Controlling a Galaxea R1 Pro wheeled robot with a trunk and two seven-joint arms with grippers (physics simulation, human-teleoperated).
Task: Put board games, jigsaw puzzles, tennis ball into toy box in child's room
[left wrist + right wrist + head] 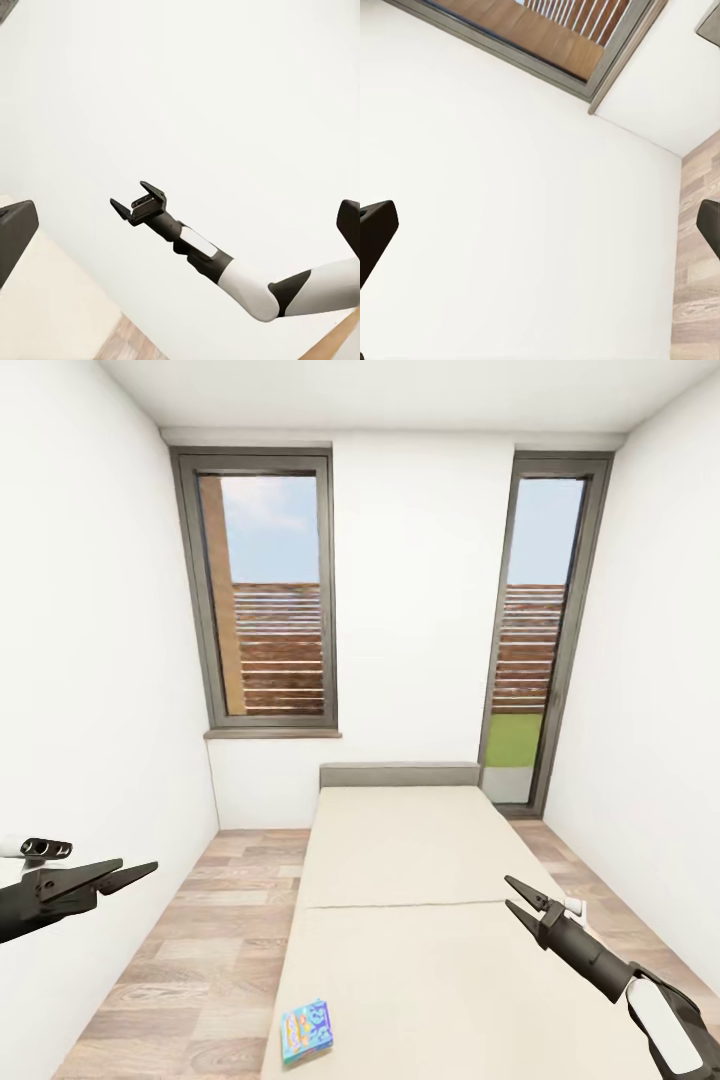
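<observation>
A small blue board game (306,1031) lies flat on the beige bed (400,860), near its front left edge. My left gripper (138,868) hangs open over the floor left of the bed, well apart from the box. My right gripper (510,893) is open above the bed's right side, with nothing between its fingers. The left wrist view shows that right gripper (139,199) with its fingers spread in front of the white wall. The table, toy box, jigsaw puzzles and tennis ball are out of view.
A wood-plank floor strip (200,950) runs between the bed and the left wall. The grey headboard (400,774) meets the far wall between two tall grey-framed windows (265,590). A white wall closes in on the right side.
</observation>
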